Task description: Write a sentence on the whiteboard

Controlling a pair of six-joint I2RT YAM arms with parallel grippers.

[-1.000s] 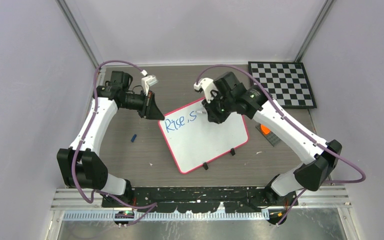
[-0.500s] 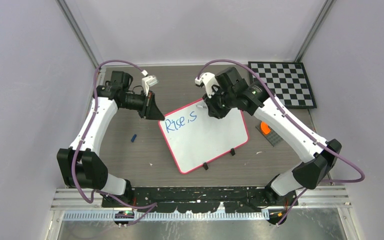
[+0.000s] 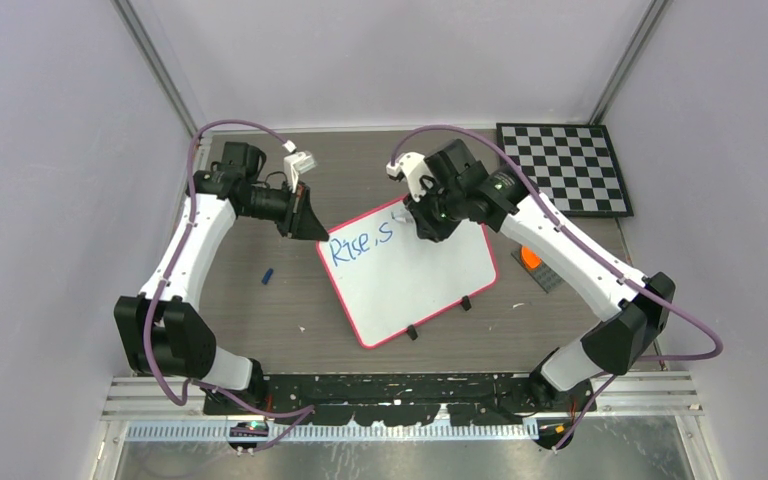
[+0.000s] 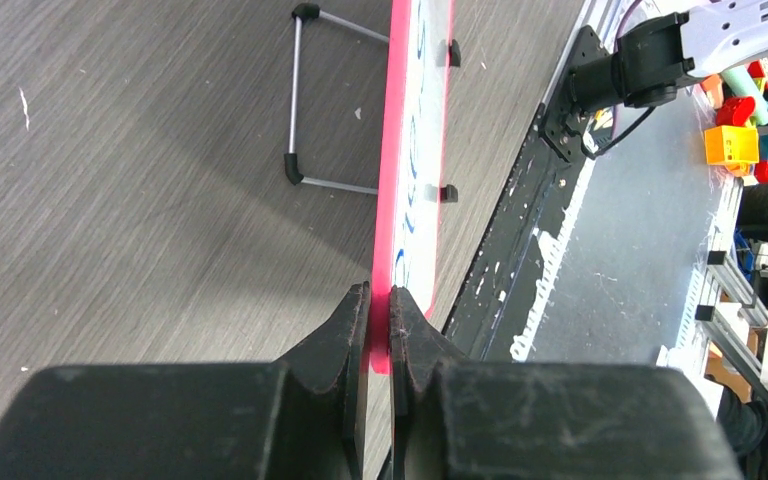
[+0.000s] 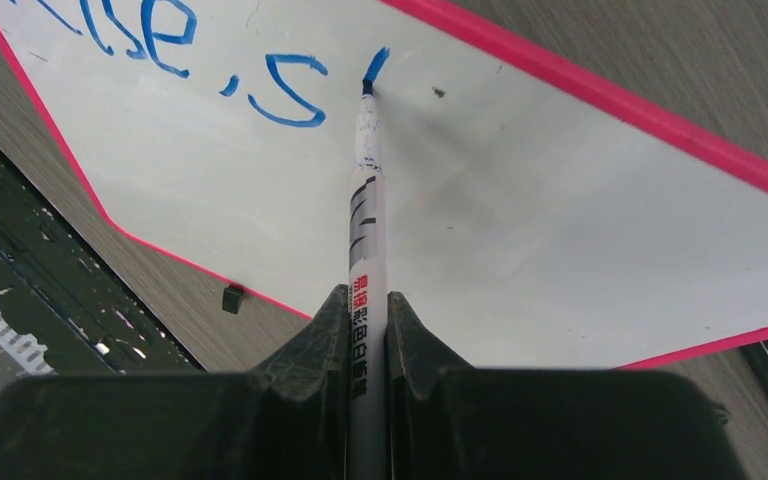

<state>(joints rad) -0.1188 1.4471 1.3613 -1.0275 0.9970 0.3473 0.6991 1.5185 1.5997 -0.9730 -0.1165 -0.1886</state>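
whiteboard (image 3: pixel 415 285): smooth, slightly glossy | table (image 3: pixel 250 310): matt grey wood grain | right gripper (image 5: pixel 368 295): scuffed matt black

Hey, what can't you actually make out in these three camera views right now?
- Top view: part of the whiteboard is hidden under the right gripper.
- Left wrist view: the whiteboard is edge-on, so the sentence is unreadable.
- Right wrist view: the top edge cuts off the sentence's start.
- Top view: the small blue item is too small to identify.

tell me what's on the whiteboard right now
Blue writing, "Rise, s" plus one stroke, and the marker tip touching the whiteboard, held by the right gripper. The patch beneath that gripper is covered.
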